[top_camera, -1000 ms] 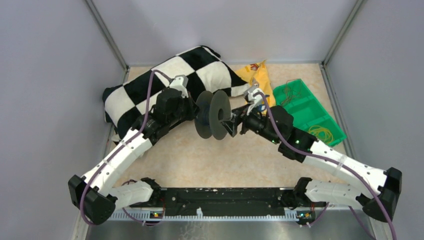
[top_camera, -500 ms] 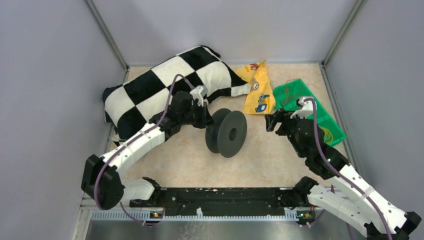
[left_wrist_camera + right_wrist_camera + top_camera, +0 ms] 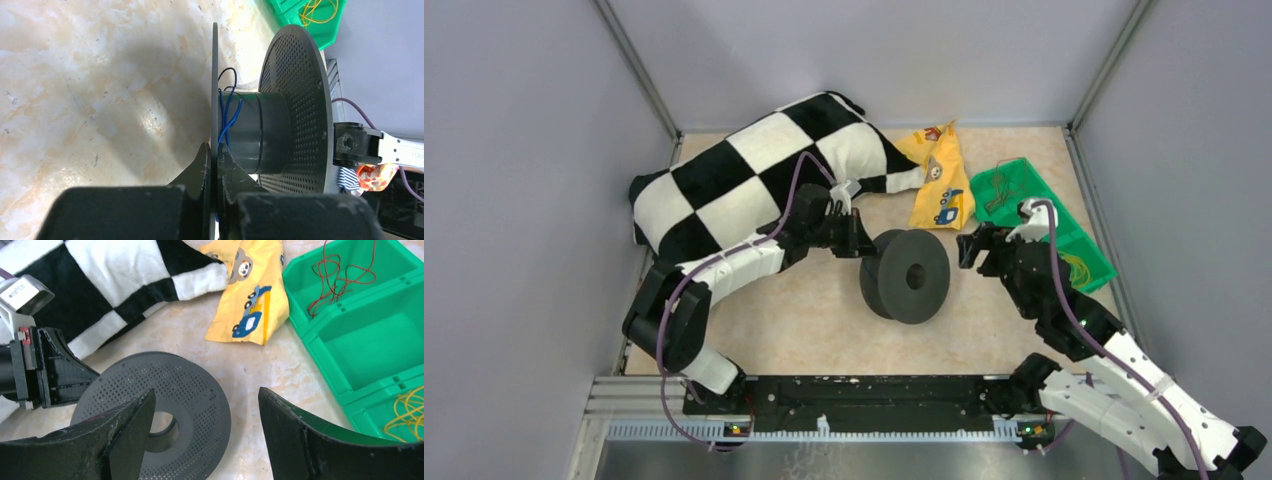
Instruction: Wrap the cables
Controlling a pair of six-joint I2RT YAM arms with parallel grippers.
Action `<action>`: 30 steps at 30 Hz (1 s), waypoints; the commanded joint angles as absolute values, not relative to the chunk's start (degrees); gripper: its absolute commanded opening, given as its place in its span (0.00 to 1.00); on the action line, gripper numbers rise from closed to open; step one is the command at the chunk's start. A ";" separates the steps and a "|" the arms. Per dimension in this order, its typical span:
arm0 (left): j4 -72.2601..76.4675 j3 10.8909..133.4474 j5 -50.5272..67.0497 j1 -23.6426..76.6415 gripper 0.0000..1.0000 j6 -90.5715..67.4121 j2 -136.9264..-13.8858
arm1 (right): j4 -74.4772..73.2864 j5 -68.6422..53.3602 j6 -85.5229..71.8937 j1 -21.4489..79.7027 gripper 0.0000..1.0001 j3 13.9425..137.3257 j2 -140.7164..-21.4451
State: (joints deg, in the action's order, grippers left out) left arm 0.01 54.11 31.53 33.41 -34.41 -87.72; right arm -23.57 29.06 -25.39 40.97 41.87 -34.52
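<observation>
The left claw (image 3: 212, 150) is clamped shut on the thin rim of one flange of the dark grey spool (image 3: 906, 275); in the left wrist view its fingers (image 3: 197, 167) pinch that flange edge-on, with no gap on either side. A blue cable (image 3: 227, 107) lies on the spool's hub just past the fingertips, close against the inner face of the gripped flange; a few loose strands run along the hub and one loop stands out from it; whether it touches the claw cannot be told. In the top view the spool sits on the marble-patterned table (image 3: 804, 320) between the two arms, tilted, its other flange, perforated and with a centre hole, turned up and towards the right arm.

The right claw (image 3: 206, 395) stands wide open with nothing between its fingers; it hangs just to the right of the spool, apart from it, looking down on the perforated flange. More cables lie well apart from both claws in the green tray (image 3: 1036, 218) at the right: a tangle of dark red cables (image 3: 340, 275) in the far compartment; yellow cables (image 3: 412, 412) in the near one. A checkered cloth (image 3: 744, 180) lies behind the left arm; a yellow printed cloth (image 3: 939, 180) lies between it and the tray.
</observation>
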 commanded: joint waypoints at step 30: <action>4.22 52.67 23.06 32.67 0.26 -28.01 -96.48 | -24.54 29.18 -28.69 40.64 0.76 37.82 -31.63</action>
